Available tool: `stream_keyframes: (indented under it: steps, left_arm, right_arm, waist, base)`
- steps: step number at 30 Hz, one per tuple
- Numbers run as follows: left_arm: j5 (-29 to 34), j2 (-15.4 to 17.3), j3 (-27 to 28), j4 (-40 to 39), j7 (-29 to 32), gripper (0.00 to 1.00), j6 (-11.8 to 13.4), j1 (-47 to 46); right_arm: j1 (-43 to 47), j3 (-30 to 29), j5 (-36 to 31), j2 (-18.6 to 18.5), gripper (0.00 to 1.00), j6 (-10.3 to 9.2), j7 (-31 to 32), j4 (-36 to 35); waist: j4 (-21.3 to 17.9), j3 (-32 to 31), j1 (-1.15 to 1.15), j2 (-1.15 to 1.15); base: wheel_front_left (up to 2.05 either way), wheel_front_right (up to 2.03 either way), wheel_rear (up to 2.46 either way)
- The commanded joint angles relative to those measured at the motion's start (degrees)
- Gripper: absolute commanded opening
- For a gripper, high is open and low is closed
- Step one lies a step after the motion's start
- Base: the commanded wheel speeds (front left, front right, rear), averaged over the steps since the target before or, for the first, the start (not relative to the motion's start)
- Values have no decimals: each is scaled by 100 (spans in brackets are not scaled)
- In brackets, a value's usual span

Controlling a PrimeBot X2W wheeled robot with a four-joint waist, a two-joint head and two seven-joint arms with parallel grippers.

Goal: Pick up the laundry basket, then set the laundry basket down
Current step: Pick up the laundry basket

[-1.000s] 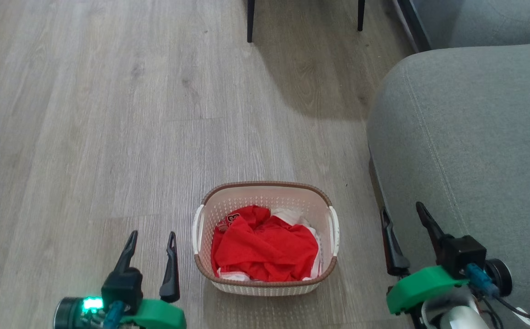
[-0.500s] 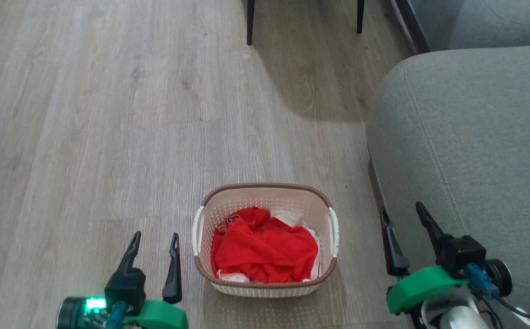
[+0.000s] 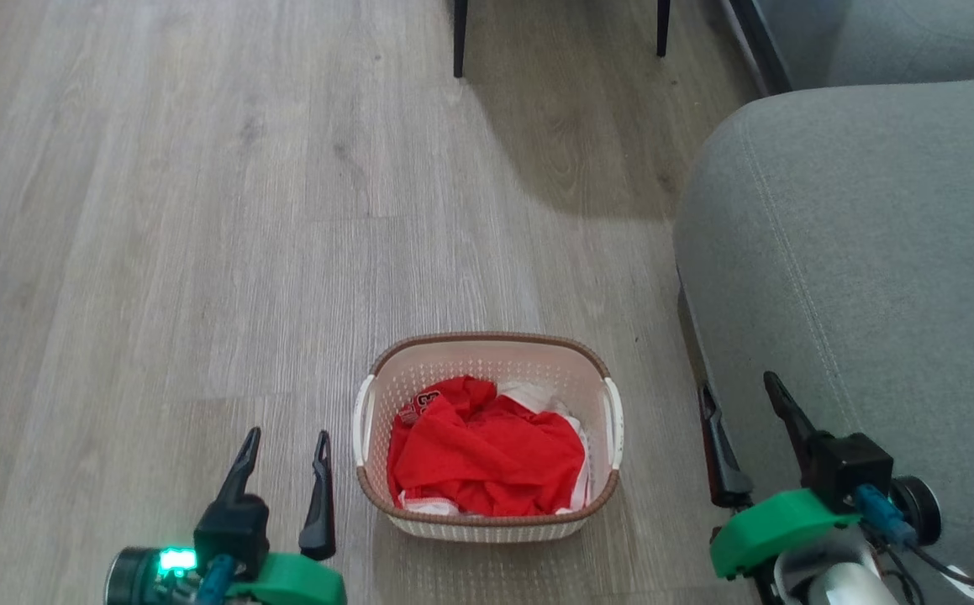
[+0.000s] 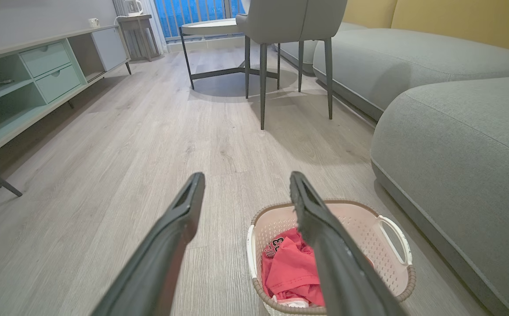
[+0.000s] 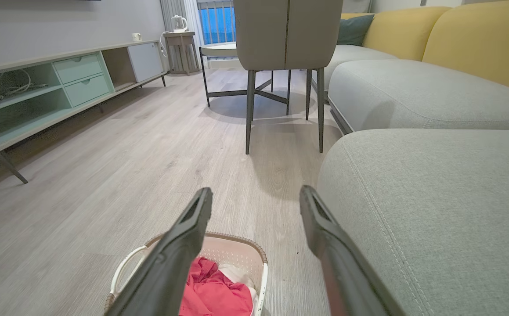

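The laundry basket (image 3: 487,353) stands on the wooden floor, cream-white and perforated with a brown rim and white side handles, holding red and white clothes (image 3: 487,454). My left gripper (image 3: 286,436) hovers open just left of the basket, not touching it. My right gripper (image 3: 737,386) is open to the basket's right, beside the grey sofa. In the left wrist view the basket (image 4: 368,228) lies at the lower right behind one finger (image 4: 324,245). The right wrist view shows the basket (image 5: 236,250) at the bottom, partly behind the left finger (image 5: 179,250).
A grey sofa (image 3: 865,252) fills the right side, close to the basket and my right arm. Dark chair legs (image 3: 459,38) stand ahead. A low cabinet (image 4: 30,83) runs along the left wall, with a round table (image 4: 210,28) beyond the chair.
The left gripper has not moved, still at the basket's left side. The basket and the right gripper stay where they were.
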Motion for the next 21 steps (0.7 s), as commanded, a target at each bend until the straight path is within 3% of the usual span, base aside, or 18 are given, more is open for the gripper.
stream_keyframes:
  steps: [1, 13, 21]
  left_arm:
    - [44, -31, 216, -177, -56, 100, -3, -133]
    - [-224, -51, 338, 0, -56, 100, -53, -594]
    - [-347, -59, 296, 499, -56, 100, -135, -1456]
  right_arm:
    - [-84, 112, -58, -60, 100, -9, -75, -180]
    - [-582, -16, -127, -60, 100, -9, -76, 41]
    - [-1462, -51, -185, -60, 100, -9, -76, 558]
  waist:
    - [4, 54, 0, 0]
    - [4, 892, 0, 0]
    - [56, 1953, 0, 0]
  base:
    - [0, 0, 0]
    - [0, 0, 0]
    - [0, 0, 0]
